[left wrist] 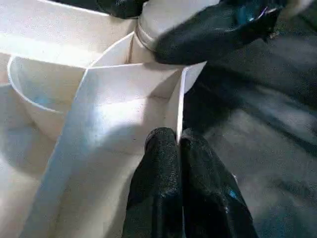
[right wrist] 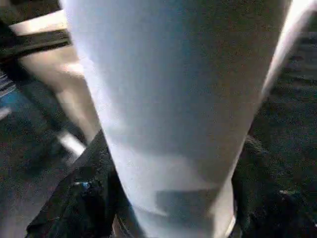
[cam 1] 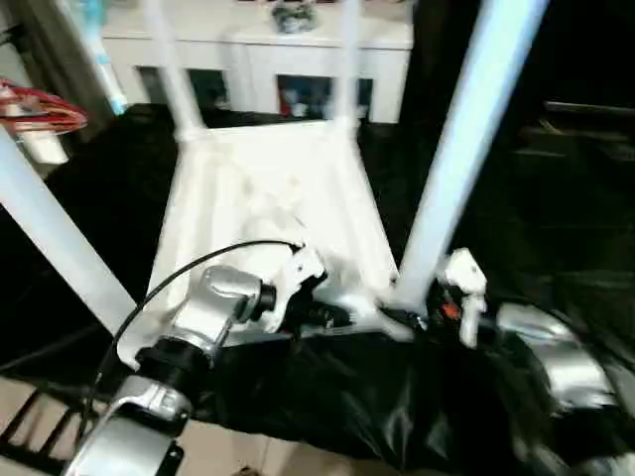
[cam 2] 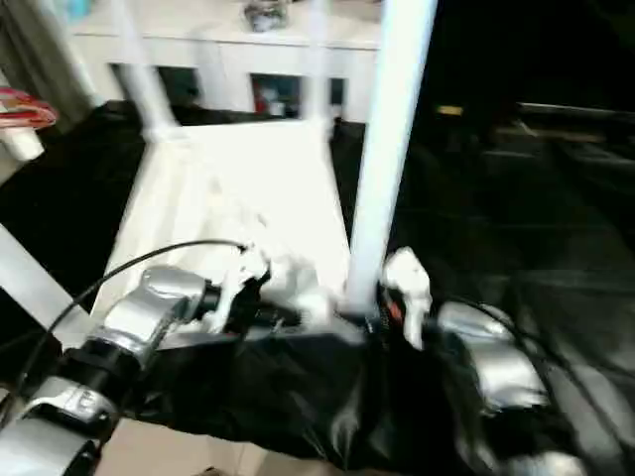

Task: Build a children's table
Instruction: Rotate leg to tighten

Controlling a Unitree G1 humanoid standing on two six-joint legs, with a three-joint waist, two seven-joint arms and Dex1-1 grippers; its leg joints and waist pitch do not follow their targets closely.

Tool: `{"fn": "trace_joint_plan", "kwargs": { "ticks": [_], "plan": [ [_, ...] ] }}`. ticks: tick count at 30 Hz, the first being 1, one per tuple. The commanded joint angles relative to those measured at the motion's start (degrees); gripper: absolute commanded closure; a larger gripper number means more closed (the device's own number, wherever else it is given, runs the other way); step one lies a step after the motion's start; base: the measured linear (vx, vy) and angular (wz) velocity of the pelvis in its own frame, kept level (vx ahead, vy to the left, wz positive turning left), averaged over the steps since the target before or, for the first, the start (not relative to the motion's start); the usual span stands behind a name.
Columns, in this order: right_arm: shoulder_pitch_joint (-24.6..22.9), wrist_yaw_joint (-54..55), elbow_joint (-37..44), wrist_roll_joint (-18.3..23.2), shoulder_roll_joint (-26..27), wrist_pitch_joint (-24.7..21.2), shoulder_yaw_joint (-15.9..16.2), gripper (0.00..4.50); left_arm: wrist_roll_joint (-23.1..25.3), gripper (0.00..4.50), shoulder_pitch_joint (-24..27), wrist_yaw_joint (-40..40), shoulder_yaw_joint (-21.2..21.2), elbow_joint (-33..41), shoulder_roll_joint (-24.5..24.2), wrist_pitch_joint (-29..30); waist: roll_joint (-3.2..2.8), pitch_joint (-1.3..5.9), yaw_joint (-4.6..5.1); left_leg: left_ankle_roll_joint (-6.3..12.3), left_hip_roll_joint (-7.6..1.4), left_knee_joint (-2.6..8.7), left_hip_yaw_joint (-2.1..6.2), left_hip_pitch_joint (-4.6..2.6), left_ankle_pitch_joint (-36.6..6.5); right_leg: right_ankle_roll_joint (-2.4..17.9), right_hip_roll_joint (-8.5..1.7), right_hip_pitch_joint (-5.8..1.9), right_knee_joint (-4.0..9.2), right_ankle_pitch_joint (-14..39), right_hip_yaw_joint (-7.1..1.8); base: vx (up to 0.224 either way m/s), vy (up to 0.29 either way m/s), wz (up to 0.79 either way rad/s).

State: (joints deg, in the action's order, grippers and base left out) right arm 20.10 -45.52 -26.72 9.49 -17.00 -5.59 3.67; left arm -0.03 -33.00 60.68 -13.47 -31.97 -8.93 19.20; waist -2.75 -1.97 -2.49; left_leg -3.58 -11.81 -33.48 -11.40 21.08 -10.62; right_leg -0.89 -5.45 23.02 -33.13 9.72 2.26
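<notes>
The children's table lies upside down on black cloth, its white ribbed top [cam 1: 268, 198] facing up and its legs standing in the corner sockets. My left gripper [left wrist: 179, 141] is shut on the thin upright rim of the top, close to the near right corner. There the near right leg [cam 1: 456, 149] rises out of its socket. My right gripper [right wrist: 173, 198] is around the base of that leg, with one black finger [right wrist: 91, 198] pressed to each side. Two far legs [cam 1: 174, 69] and the near left leg [cam 1: 55, 233] also stand upright.
A white cabinet [cam 1: 258, 50] with glass-fronted compartments stands behind the table. Something red [cam 1: 35, 109] sits at the far left. Black cloth [cam 1: 347, 397] covers the work surface and hangs over its near edge, with pale floor [cam 1: 228, 451] below.
</notes>
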Motion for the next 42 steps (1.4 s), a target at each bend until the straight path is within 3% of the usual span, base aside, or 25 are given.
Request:
{"fn": "trace_joint_plan", "kwargs": {
  "ticks": [1, 3, 5, 6, 7, 8, 9, 11, 12, 15, 17, 19, 24, 26, 29, 31, 33, 38, 42],
  "plan": [
    [0.61, 6.17, -4.23, -3.67, 4.29, -1.55, 3.3, 1.88, -0.17, 4.5, -0.84, -5.24, 0.01, 2.99, 4.27, -0.14, 0.9, 2.71, 0.36, 1.02, -0.78, 4.47, 0.72, -0.72, -17.65, 10.74, -1.96, -1.91, 4.67, 22.28, -0.93, 0.0, 0.0, 0.0],
    [1.49, 9.42, -5.22, -4.03, 6.49, -2.19, 2.81, 1.88, 0.4, 4.5, -1.08, -7.93, 0.01, 2.47, 5.51, -0.33, 1.25, 2.73, 0.94, 1.31, -0.7, 4.49, 0.82, -0.31, -17.12, 10.38, -1.97, -2.05, 4.59, 22.61, -0.9, 0.0, 0.0, 0.0],
    [1.9, 10.43, -5.66, -3.87, 7.57, -2.47, 2.43, 1.88, 0.51, 4.5, -1.34, -9.5, 0.19, 2.07, 6.08, -0.43, 1.18, 2.72, 1.02, 1.45, -0.7, 4.46, 0.78, -0.53, -17.49, 9.9, -1.92, -1.85, 4.87, 23.41, -0.88, 0.0, 0.0, 0.0],
    [2.29, 10.94, -5.93, -3.3, 9.27, -2.61, 2.28, 1.88, 0.75, 4.5, -1.44, -11.0, 0.07, 2.0, 6.74, -0.57, 1.54, 2.77, 0.89, 1.76, -0.68, 4.42, 0.78, -0.42, -17.24, 9.79, -2.03, -1.89, 4.83, 23.49, -0.93, 0.0, 0.0, 0.0],
    [2.43, 10.87, -5.98, -3.05, 10.02, -2.6, 2.43, 1.54, 0.89, 4.5, -1.33, -11.38, -0.12, 2.27, 7.0, -0.48, 1.42, 2.73, 0.85, 1.85, -0.68, 4.49, 0.79, -0.37, -17.13, 9.74, -2.02, -1.87, 4.82, 23.58, -0.94, 0.0, 0.0, 0.0],
    [2.4, 10.6, -5.73, -2.83, 10.4, -2.82, 2.63, 1.33, 0.97, 4.5, -1.05, -11.21, -0.34, 2.8, 6.99, -0.37, 0.89, 2.75, 0.74, 1.85, -0.74, 4.54, 0.85, -0.46, -17.12, 9.72, -2.05, -1.83, 4.83, 23.28, -0.96, 0.0, 0.0, 0.0],
    [2.35, 10.3, -5.41, -2.62, 10.54, -3.0, 2.83, 1.19, 0.93, 4.5, -0.69, -11.03, -0.53, 3.45, 6.83, -0.07, 0.91, 2.78, 0.79, 1.85, -0.82, 4.57, 0.83, -0.4, -16.99, 10.04, -1.96, -1.88, 4.73, 21.95, -0.98, 0.0, 0.0, 0.0],
    [2.18, 9.82, -4.92, -2.34, 10.4, -3.16, 2.86, 1.05, 0.89, 4.5, -0.37, -10.78, -0.66, 3.84, 6.57, 0.01, 0.77, 2.81, 0.83, 1.8, -0.84, 4.62, 0.83, -0.35, -16.98, 10.55, -1.91, -1.96, 4.55, 20.3, -0.97, 0.0, 0.0, 0.0],
    [1.79, 8.8, -3.86, -1.93, 9.69, -3.54, 2.83, 0.88, 0.79, 4.5, -0.05, -9.71, -1.01, 4.05, 6.05, -0.45, 1.07, 2.77, 0.93, 1.88, -0.86, 4.67, 0.81, -0.25, -16.99, 10.6, -1.86, -2.03, 4.59, 20.06, -0.95, 0.0, 0.0, 0.0],
    [0.88, 6.41, -1.9, -1.52, 7.9, -3.56, 3.02, 0.66, 0.6, 4.5, 0.36, -7.61, -1.65, 4.21, 5.15, -2.01, 1.05, 2.94, 0.71, 2.37, -0.89, 4.45, 0.65, -0.44, -16.24, 11.21, -1.87, -1.98, 4.35, 17.92, -1.13, 0.0, 0.0, 0.0],
    [-0.6, 2.23, 0.05, -1.92, 4.39, -2.06, 4.03, 0.43, -0.2, 4.5, 0.35, -4.41, -1.74, 4.31, 3.89, -3.07, 0.96, 3.03, 0.56, 2.73, -0.88, 4.37, 0.65, -0.37, -15.13, 11.48, -1.86, -2.26, 4.3, 16.27, -1.02, 0.0, 0.0, 0.0],
    [-1.43, -0.56, 1.13, -1.88, 2.59, -1.72, 4.1, 0.43, -1.06, 4.5, 0.13, -2.29, -1.8, 4.22, 2.96, -3.23, 0.62, 3.07, 0.56, 3.25, -0.85, 4.25, 0.59, -0.24, -14.19, 12.15, -1.93, -2.34, 4.04, 14.55, -1.12, 0.0, 0.0, 0.0],
    [-4.64, -11.9, 6.72, 1.26, -2.74, -1.91, 4.61, 0.43, -4.02, 4.5, -1.06, 6.56, -1.52, 2.58, 0.26, -3.45, 0.88, 3.28, 0.1, 5.53, -0.89, 3.88, 0.44, -0.26, -10.96, 14.9, -1.71, -2.7, 3.32, 7.89, -1.03, 0.0, 0.0, 0.0],
    [-5.06, -13.59, 7.16, 1.46, -3.61, -1.57, 4.97, 0.43, -4.31, 4.5, -1.48, 7.85, -1.39, 1.8, -0.03, -3.98, 0.74, 3.31, -0.12, 5.91, -1.04, 3.8, 0.37, -0.39, -10.58, 15.28, -1.76, -2.64, 3.23, 7.2, -1.05, 0.0, 0.0, 0.0],
    [-5.91, -18.45, 8.4, 2.37, -5.94, -2.0, 6.52, 0.43, -4.51, 4.5, -2.27, 10.58, -1.49, 0.49, -0.83, -4.95, 0.59, 3.12, -0.63, 5.27, -1.15, 3.93, 0.33, -0.49, -12.24, 15.25, -1.88, -2.66, 3.44, 10.28, -0.97, 0.0, 0.0, 0.0],
    [-6.5, -21.53, 9.82, 3.07, -7.21, -3.12, 7.38, 0.43, -4.45, 4.5, -2.79, 11.6, -1.67, -0.39, -1.15, -5.13, 1.05, 3.06, -0.85, 4.91, -1.19, 3.97, 0.26, -0.57, -13.1, 14.82, -1.88, -2.6, 3.6, 11.89, -1.02, 0.0, 0.0, 0.0],
    [-7.18, -24.55, 12.0, 4.28, -8.57, -5.14, 8.41, 0.43, -4.76, 4.5, -3.16, 13.36, -2.05, -0.85, -1.65, -5.17, 0.84, 3.0, -1.31, 4.79, -1.3, 4.04, 0.29, -0.67, -13.06, 14.5, -1.93, -2.53, 3.61, 12.7, -1.13, 0.0, 0.0, 0.0],
    [-7.75, -28.05, 14.12, 4.49, -10.37, -7.04, 10.16, 0.43, -4.98, 4.5, -3.63, 15.97, -2.21, -1.0, -2.27, -5.05, 0.96, 3.13, -1.6, 4.85, -1.36, 3.97, 0.34, -0.53, -11.68, 14.8, -2.04, -2.61, 3.3, 11.13, -1.11, 0.0, 0.0, 0.0],
    [-7.21, -27.11, 13.09, 4.09, -9.67, -6.68, 9.59, 0.66, -4.67, 4.5, -3.94, 16.53, -1.95, -1.71, -2.17, -5.7, 1.09, 3.16, -1.91, 4.79, -1.29, 3.9, 0.31, -0.5, -11.23, 14.74, -2.15, -2.54, 3.31, 11.42, -1.13, 0.0, 0.0, 0.0]
  ]
}}
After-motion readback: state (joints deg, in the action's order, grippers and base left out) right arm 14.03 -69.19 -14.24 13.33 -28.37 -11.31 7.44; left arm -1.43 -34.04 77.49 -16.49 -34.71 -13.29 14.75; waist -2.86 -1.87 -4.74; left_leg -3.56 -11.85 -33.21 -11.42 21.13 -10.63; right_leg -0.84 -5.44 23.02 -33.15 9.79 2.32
